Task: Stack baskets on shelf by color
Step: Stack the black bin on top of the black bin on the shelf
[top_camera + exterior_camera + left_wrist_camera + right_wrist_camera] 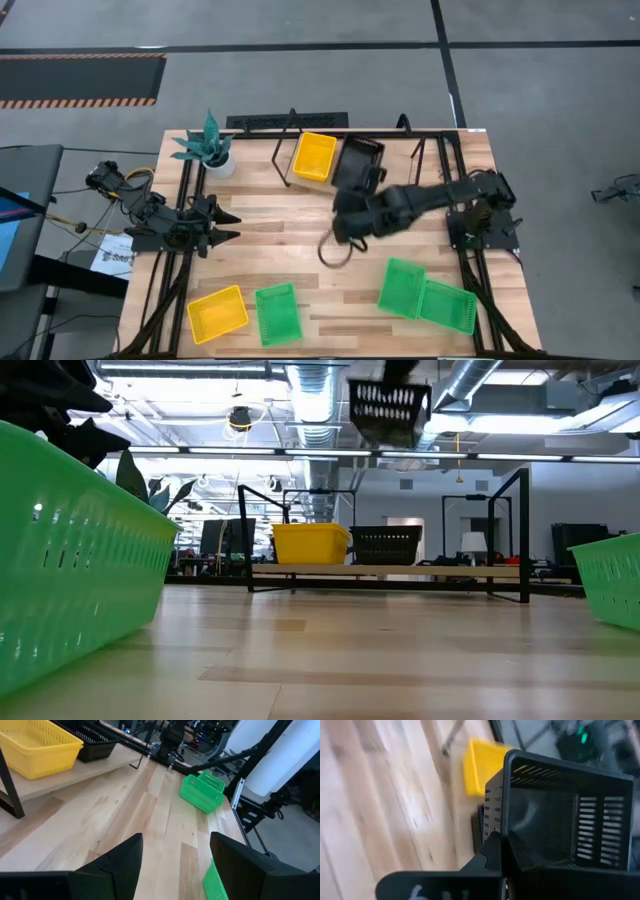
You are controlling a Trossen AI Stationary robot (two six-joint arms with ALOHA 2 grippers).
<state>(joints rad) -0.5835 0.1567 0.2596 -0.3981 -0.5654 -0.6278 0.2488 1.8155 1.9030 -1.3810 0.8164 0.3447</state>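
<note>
Currently the right gripper [352, 190] is gripping a black basket [357, 163], long axis running 12-to-6; left gripper [228, 225] is resting open.

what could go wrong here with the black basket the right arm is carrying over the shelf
The right gripper pinches the black basket by one wall only, and it hangs tilted, so it could slip or swing. It must nest in the black basket on the shelf; misaligned, it may catch a rim. The yellow basket sits close beside that one and could get knocked.
</note>
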